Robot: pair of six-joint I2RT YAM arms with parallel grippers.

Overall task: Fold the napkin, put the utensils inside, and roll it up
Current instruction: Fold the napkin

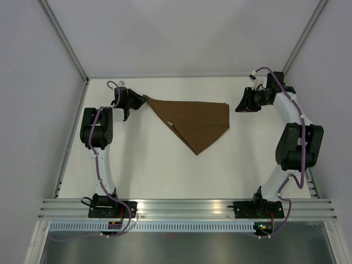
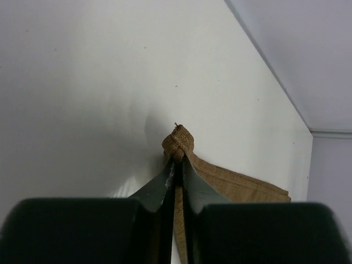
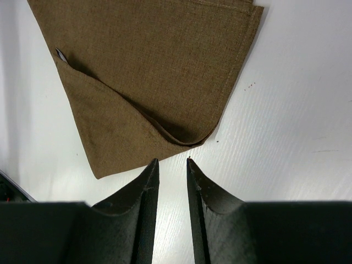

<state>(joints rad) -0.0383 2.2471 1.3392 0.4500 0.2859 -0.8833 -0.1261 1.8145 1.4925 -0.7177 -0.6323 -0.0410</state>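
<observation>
1 napkin [image 1: 195,122], corner pinched in left gripper [image 2: 177,160], right gripper [image 3: 171,163] (parted) nearby

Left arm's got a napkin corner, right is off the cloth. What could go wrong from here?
Left gripper pinches only the very tip of the napkin; a pull could slip it free. Right gripper stands slightly open, well above and to the side of the layered corner; closing there would catch nothing.
</observation>
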